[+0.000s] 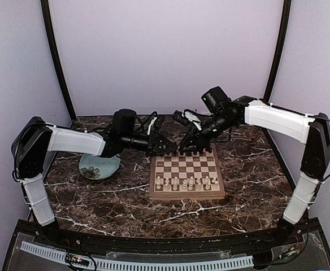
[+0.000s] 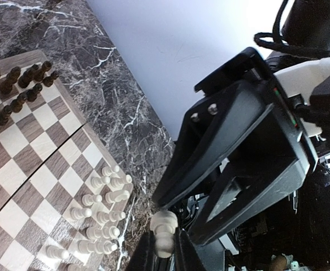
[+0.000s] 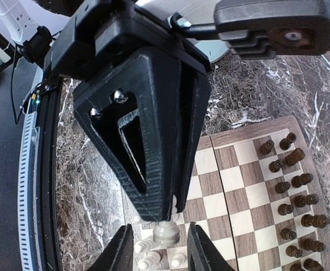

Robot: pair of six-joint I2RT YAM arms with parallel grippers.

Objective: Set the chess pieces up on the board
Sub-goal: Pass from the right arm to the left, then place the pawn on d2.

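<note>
So the left fingers [image 2: 143, 257] are pinching a white piece [image 2: 164, 232] right at their tips, pressing in on it from both sides. The right fingers [image 3: 123, 253] are sitting spread around that same piece with a gap on each side, so we're reading this as a mid-air handoff with only the left side carrying.

In the top view, all of this is hanging over the board's far edge, above the dark pieces.

What we're worrying about:
- It's a tiny grip on a round turned piece. Any nudge could twist it or pop it out.
- The right fingers are sitting so close that pulling away crooked could clip it.
- If it drops, it's probably rolling into the dark pieces [image 2: 19, 84] on the far rows. It could even reach the white pieces [image 1: 186, 182] lined up at the board's 6 o'clock side.

Orientation: in the left wrist view the piece's long axis is running 12 to 6, in line with the fingers, with the broad end at 12. We can't tell whether that end is the base or the head. Since that arm is reaching in flat, we're guessing the piece is lying sideways and needs tipping upright before it goes on a square.
</note>
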